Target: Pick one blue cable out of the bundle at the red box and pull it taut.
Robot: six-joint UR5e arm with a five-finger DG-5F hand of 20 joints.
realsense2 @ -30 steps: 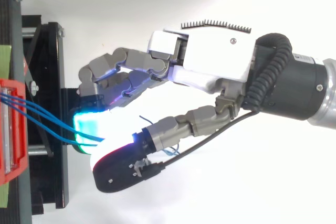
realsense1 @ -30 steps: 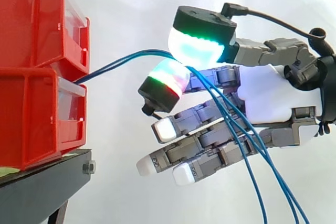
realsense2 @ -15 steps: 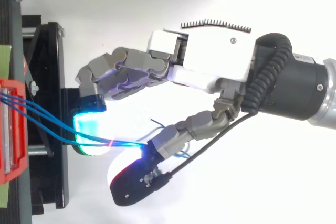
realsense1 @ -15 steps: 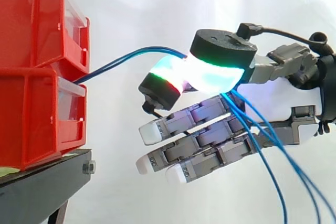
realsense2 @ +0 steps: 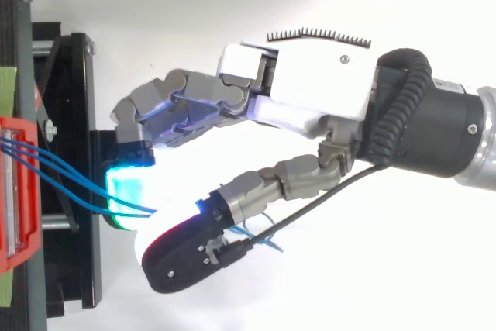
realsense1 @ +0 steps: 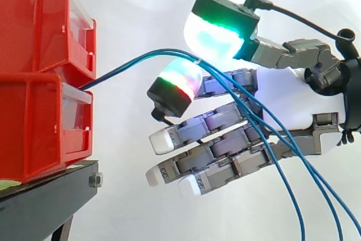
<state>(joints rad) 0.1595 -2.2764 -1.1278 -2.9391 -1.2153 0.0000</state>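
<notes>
Three thin blue cables (realsense1: 135, 63) come out from between the two stacked red boxes (realsense1: 39, 32) on the left. They arch rightward, cross over the hand's upper finger near its red-green glowing pad (realsense1: 177, 83), and hang down past the lower right. My hand (realsense1: 287, 100) comes in from the right, with its lower fingers nearly straight and pointing at the boxes. The thumb's green-white pad (realsense1: 217, 29) is raised just above the cables and leaves a small gap. From above, the cables (realsense2: 70, 180) run from the red box (realsense2: 19, 191) under the hand (realsense2: 318, 83).
The boxes stand on a black stand (realsense1: 51, 190) whose edge lies to the left of the fingertips. A white curtain is behind. There is free room to the right of the stand, where the cables dangle.
Half a second ago the thumb pad pressed down on the cables over the upper finger. It has now lifted up and back, and the cables rest loosely on that finger.
</notes>
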